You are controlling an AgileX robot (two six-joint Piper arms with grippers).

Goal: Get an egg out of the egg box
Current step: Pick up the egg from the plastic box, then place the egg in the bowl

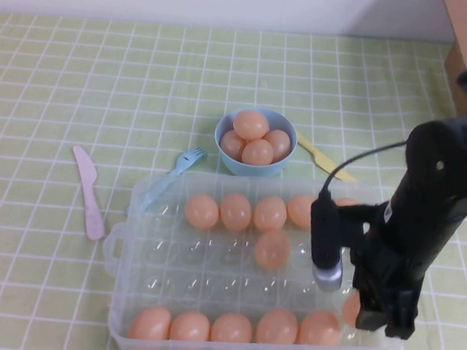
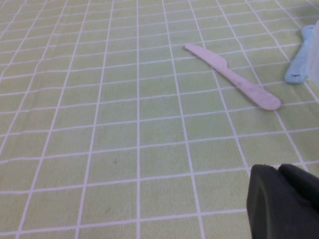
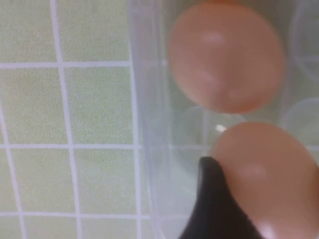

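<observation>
so the right gripper (image 1: 372, 318) is down inside the near right corner of the egg box (image 1: 133, 199), and it looks like it hasn't closed yet onto the egg (image 1: 351, 308) sitting there. in the right wrist view a dark finger (image 3: 214, 204) is right next to that egg's side, with a second egg (image 3: 227, 57) just beside it in the next cell. i can only see the one finger, the other is hidden, so "not holding it yet" is my read, not a sure thing. the egg is not lifted clear of its cell yet as far as i can tell.

handling-wise: it's small, smooth and rounded, so i'd guess light but slippery, and a shell like that won't forgive a hard squeeze. best place to take it is across the widest part of the belly, pads on opposite sides, so it can't squirt out up or down. lifting straight up seems smart since the clear cell walls and the neighbour are close.

the left gripper (image 2: 284, 204) is parked off to the left over the green checked cloth (image 2: 124, 124), near the pink knife (image 2: 232, 77), nothing in it, can't tell how wide it stands. the blue bowl (image 1: 223, 149) behind the box already has eggs in it.
</observation>
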